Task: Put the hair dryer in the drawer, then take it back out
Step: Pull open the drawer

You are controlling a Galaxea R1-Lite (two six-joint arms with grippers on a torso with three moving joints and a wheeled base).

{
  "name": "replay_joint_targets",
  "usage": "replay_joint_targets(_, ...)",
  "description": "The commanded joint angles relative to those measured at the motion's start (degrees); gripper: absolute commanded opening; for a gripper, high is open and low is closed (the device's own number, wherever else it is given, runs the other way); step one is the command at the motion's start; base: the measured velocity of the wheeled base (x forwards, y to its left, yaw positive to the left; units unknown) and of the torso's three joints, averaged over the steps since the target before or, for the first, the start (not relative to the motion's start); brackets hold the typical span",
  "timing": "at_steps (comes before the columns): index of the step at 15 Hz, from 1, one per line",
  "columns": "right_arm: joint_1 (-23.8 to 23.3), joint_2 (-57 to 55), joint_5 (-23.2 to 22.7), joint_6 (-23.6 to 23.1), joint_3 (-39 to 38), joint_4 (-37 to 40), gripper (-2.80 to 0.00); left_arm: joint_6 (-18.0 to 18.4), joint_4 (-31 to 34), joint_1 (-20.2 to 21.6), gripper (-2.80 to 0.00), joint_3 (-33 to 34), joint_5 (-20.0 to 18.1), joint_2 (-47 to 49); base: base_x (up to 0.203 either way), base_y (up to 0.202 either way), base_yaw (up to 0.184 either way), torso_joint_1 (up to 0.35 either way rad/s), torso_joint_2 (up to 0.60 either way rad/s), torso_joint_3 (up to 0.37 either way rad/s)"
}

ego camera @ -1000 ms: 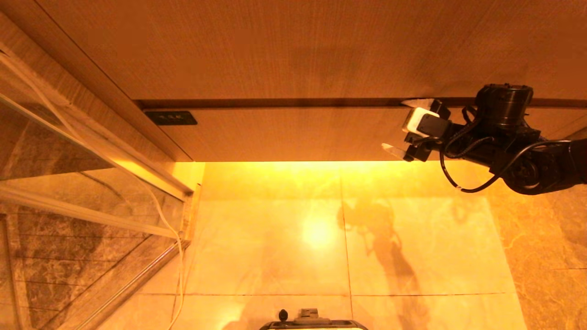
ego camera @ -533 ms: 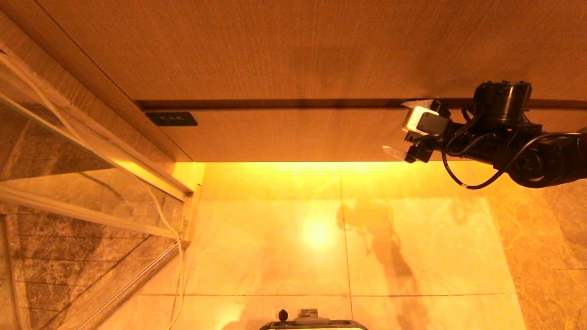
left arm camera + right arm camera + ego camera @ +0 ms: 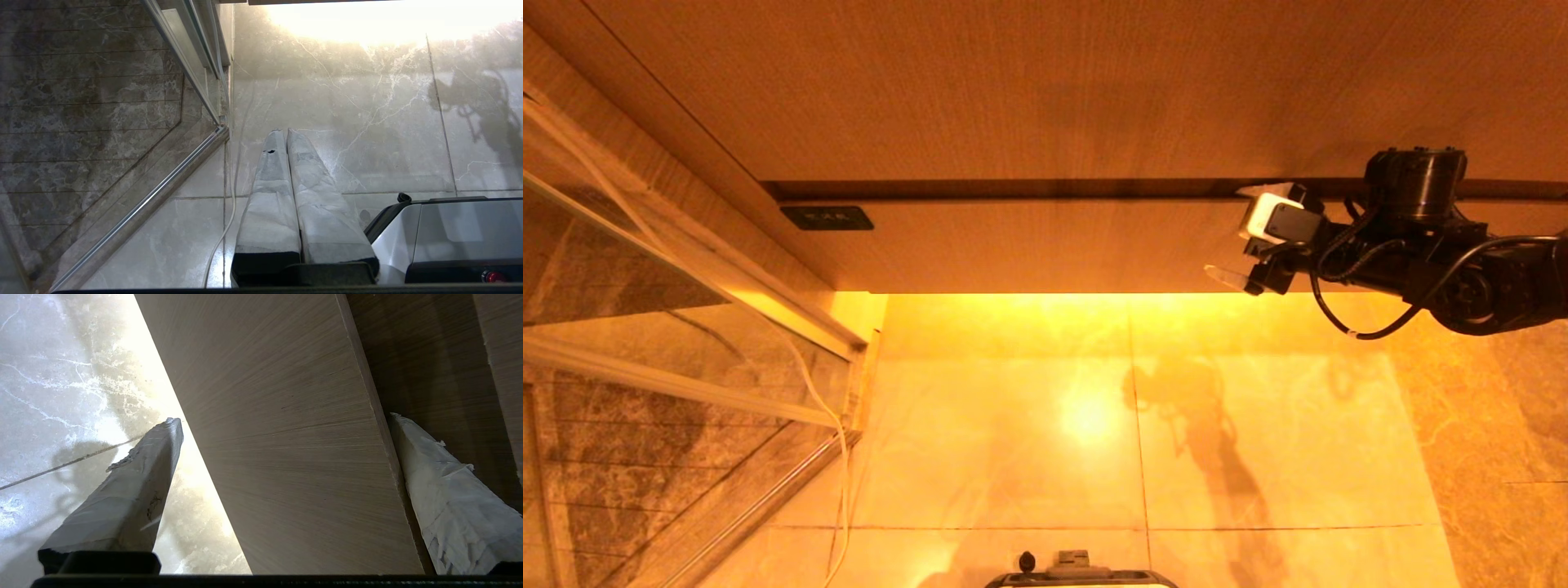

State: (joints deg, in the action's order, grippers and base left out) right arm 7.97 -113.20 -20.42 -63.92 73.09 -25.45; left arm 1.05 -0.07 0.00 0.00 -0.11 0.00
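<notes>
The drawer [image 3: 1045, 245] shows only its wood-grain front, with a small black label [image 3: 827, 217] at its left end, under the countertop [image 3: 1013, 82]. My right gripper [image 3: 1227, 230] is open at the front's right end and straddles it. One finger [image 3: 441, 498] reaches into the dark gap above the drawer's top edge. The other finger [image 3: 135, 490] hangs below the bottom edge, over the floor. The drawer front [image 3: 265, 375] fills the space between the jaws. The hair dryer is out of view. My left gripper [image 3: 282, 131] is parked, shut and empty, pointing at the floor.
A glass shower partition with a metal rail [image 3: 645, 327] stands at the left, and a white cable [image 3: 825, 408] runs down beside it. Glossy marble floor tiles [image 3: 1013, 425] lie under the drawer. My own base [image 3: 1078, 576] shows at the bottom edge.
The right wrist has tilted a little, and its upper finger sits lower in the gap. The drawer front has edged slightly toward me. The left arm has not moved.
</notes>
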Motion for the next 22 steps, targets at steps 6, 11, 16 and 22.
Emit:
replay_joint_targets(6, 0.03, -0.88, -0.15, -0.33, 0.03, 0.05, 0.00, 0.01, -0.01, 0.00, -2.80, 0.09, 0.02, 0.00, 0.000, 0.000, 0.000, 0.000, 0.00, 0.000)
replay_joint_targets(11, 0.03, -0.88, -0.15, -0.33, 0.03, 0.05, 0.00, 0.01, -0.01, 0.00, -2.80, 0.09, 0.02, 0.00, 0.000, 0.000, 0.000, 0.000, 0.00, 0.000)
replay_joint_targets(16, -0.15, 5.81, 1.36, 0.93, -6.14, 21.37, 0.00, 0.01, -0.01, 0.00, -2.80, 0.09, 0.02, 0.00, 0.000, 0.000, 0.000, 0.000, 0.00, 0.000)
replay_joint_targets(22, -0.23, 8.44, 1.79, 1.61, -8.67, 28.61, 0.00, 0.01, -0.01, 0.00, -2.80, 0.09, 0.02, 0.00, 0.000, 0.000, 0.000, 0.000, 0.00, 0.000)
